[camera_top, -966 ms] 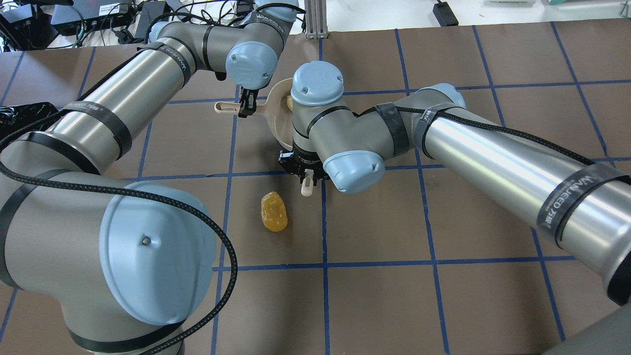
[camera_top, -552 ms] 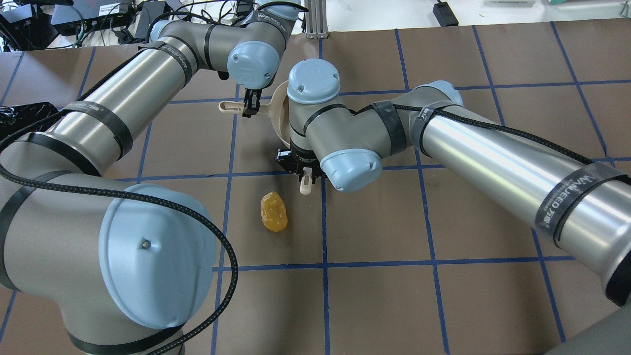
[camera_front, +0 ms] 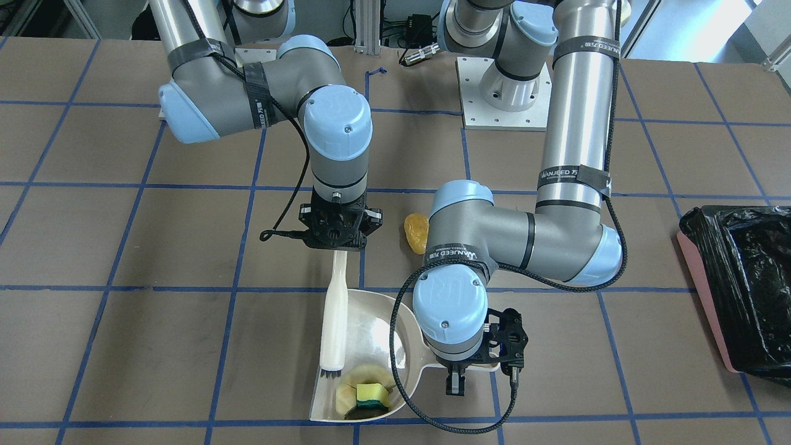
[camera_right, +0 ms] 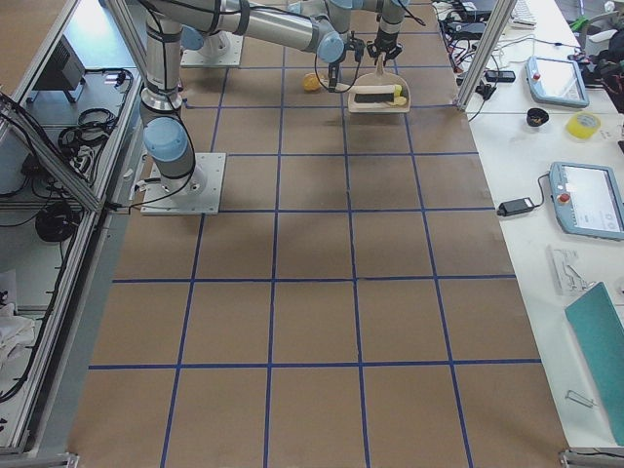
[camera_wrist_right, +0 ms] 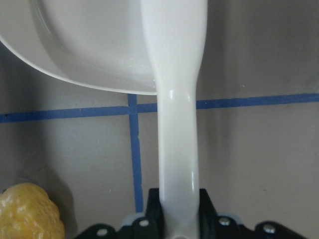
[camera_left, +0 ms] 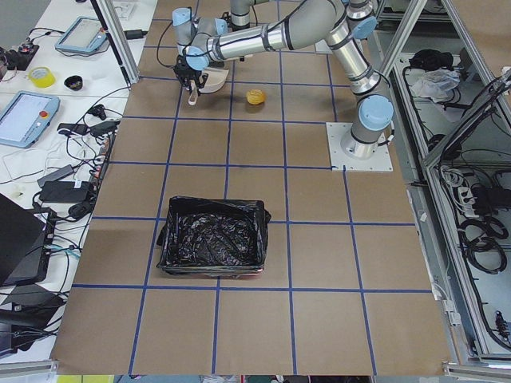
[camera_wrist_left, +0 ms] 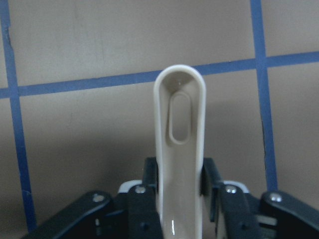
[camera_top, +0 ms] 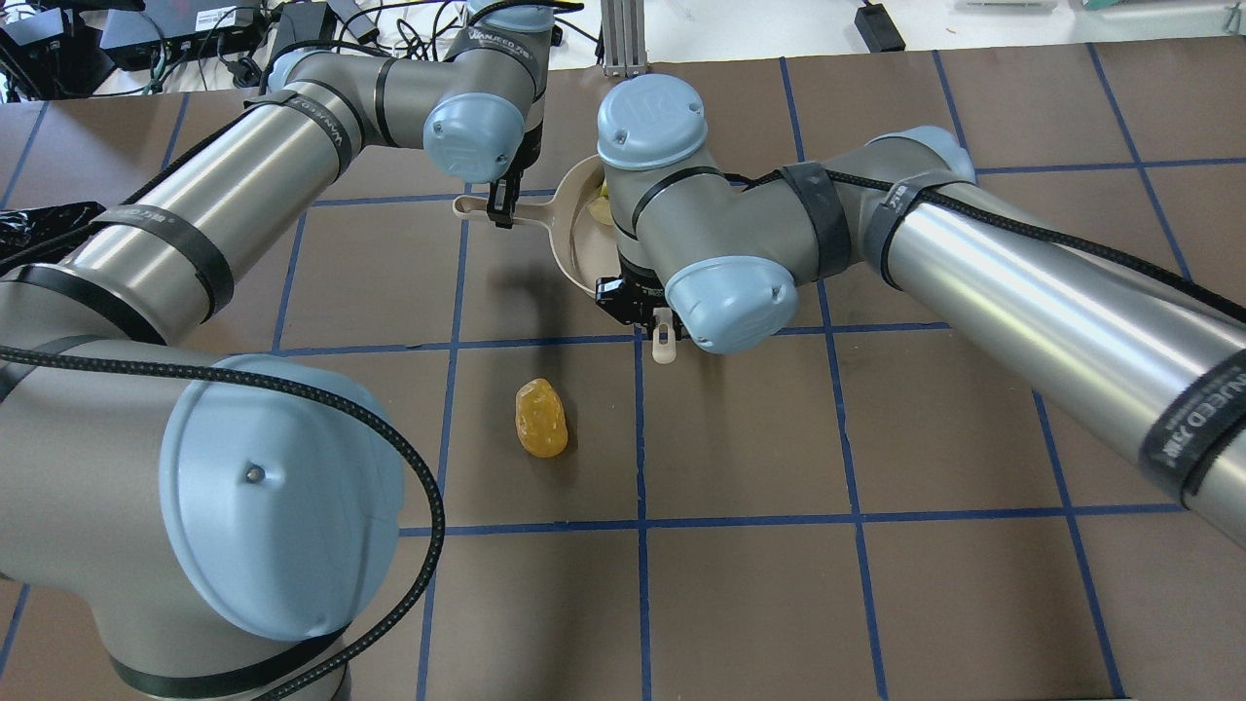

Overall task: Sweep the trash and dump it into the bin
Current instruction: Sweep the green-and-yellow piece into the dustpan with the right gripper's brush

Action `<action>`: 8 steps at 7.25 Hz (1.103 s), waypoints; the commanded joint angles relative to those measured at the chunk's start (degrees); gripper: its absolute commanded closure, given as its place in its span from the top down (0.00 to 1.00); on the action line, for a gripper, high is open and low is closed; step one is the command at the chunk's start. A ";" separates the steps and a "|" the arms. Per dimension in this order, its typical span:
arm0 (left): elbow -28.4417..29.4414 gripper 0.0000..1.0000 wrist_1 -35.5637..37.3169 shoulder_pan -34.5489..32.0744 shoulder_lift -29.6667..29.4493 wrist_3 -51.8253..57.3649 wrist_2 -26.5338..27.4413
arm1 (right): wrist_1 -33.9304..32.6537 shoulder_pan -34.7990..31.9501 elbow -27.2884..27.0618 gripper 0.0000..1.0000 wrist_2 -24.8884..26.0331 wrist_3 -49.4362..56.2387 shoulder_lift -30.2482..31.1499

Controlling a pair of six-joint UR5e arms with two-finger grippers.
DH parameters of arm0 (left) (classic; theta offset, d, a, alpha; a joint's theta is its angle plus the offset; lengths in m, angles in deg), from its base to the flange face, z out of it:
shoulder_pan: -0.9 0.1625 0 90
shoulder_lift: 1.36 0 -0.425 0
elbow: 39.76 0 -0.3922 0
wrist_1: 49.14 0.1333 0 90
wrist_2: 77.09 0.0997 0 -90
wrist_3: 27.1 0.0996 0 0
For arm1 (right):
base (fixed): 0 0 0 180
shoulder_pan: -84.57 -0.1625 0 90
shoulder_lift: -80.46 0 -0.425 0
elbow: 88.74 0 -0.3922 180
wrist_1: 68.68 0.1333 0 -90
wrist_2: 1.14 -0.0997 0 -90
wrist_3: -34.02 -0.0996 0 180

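The yellow-orange lump (camera_top: pixel 541 419) lies alone on the brown table, and also shows in the front view (camera_front: pixel 417 232). The beige dustpan (camera_front: pixel 371 324) holds the cream crescent (camera_front: pixel 366 373) and the yellow-and-green sponge chunk (camera_front: pixel 369 393) near its open edge. My left gripper (camera_front: pixel 454 382) is shut on the dustpan's handle (camera_wrist_left: pixel 179 144). My right gripper (camera_front: pixel 338 246) is shut on a white brush (camera_front: pixel 335 315), whose bristles are lifted above the pan. The pink bin (camera_front: pixel 701 290) with its black bag stands far off on my left.
Both wrists crowd together over the dustpan (camera_top: pixel 574 234), between it and the lump. The bin also shows in the exterior left view (camera_left: pixel 214 247). Blue tape lines grid the brown table. Cables and equipment lie beyond the far edge.
Both grippers, the dustpan and the brush have shifted to the right and slightly away in the overhead view. The yellow-orange lump has not moved.
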 commanded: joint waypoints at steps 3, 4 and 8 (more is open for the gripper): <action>-0.40 0.00 -1.12 4.56 3.07 3.53 -1.44 | 6.25 2.21 -0.91 0.00 -1.09 0.65 3.09; 0.13 0.00 -4.27 6.75 4.65 5.47 -1.26 | 9.23 2.29 -1.44 0.00 -3.63 -0.75 5.79; -3.01 0.00 -11.85 16.93 11.76 15.30 1.64 | 13.04 2.03 -7.83 0.00 -4.89 -4.97 15.38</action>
